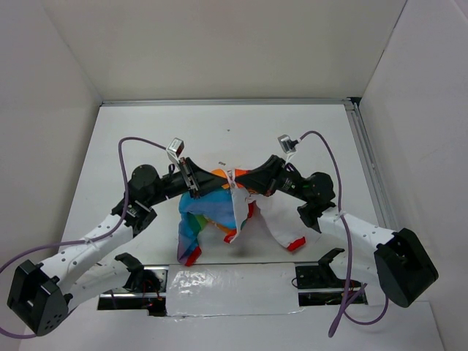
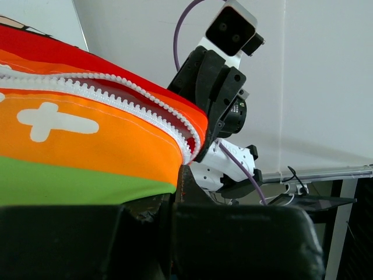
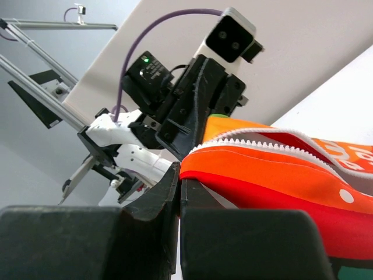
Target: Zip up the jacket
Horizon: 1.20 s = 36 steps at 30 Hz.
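The small soft fabric jacket (image 1: pixel 219 212), white with rainbow-striped panels and red trim, hangs in the air over the middle of the flat white table (image 1: pixel 146 124). It is stretched by its upper edge between the two arms. Its striped body droops on the left. A white sleeve ending in a red cuff (image 1: pixel 295 243) falls away to the right. Whether the lowest folds touch the table I cannot tell.

The white plastic zipper (image 2: pixel 140 111) is undone: in the left wrist view its two rows of teeth run apart across red and orange cloth and draw together at the fabric's end, just beside the fingers. The right wrist view shows the same teeth curving over an orange band.

The black left gripper (image 1: pixel 196 185) has its fingers (image 2: pixel 233 239) pressed together, pinching the jacket's edge. The black right gripper (image 1: pixel 240 178) faces it from the other side, near but not touching. Its fingers (image 3: pixel 245 242) are likewise squeezed onto the fabric's end.

A thin purple cable (image 1: pixel 128 146) loops from each wrist back along its white arm. A shiny strip of silver tape (image 1: pixel 227 289) lies between the arm bases at the table's near edge.
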{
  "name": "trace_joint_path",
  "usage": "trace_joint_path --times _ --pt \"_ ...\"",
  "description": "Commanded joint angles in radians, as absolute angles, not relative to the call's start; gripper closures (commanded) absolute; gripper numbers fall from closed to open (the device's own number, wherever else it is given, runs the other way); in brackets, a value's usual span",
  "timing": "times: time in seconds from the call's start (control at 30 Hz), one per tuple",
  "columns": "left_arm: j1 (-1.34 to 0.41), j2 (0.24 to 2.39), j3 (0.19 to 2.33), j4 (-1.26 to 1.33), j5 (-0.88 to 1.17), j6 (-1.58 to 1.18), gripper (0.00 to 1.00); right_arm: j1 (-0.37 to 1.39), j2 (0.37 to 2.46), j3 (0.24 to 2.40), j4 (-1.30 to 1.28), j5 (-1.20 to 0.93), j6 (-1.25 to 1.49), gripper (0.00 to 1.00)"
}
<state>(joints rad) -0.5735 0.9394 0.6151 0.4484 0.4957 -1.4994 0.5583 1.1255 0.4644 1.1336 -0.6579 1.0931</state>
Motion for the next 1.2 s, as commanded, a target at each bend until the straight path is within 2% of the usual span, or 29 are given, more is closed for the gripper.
trace_joint_path --times 0.0,0.3,0.5,0.77,1.0,1.17 --pt "-0.578 0.972 0.611 0.512 0.575 -1.509 1.0 0.557 1.121 0.472 1.287 -0.617 1.129 1.0" --pt "-0.578 1.002 0.632 0.508 0.598 -1.5 1.0 0.557 1.12 0.462 1.272 -0.626 1.128 1.0" --pt "-0.577 0.96 0.629 0.497 0.584 -1.483 1.0 0.557 1.065 0.453 1.105 -0.583 1.023 1.0" --pt "-0.58 0.933 0.63 0.489 0.603 -1.437 1.0 0.572 1.016 0.442 0.948 -0.424 0.922 1.0" --pt "-0.635 0.997 0.704 0.324 0.574 -1.342 1.0 0.604 1.032 0.462 0.973 -0.413 0.957 1.0" --pt "-0.669 1.031 0.762 0.203 0.499 -1.258 1.0 0.601 1.035 0.508 0.867 -0.39 0.977 1.0"
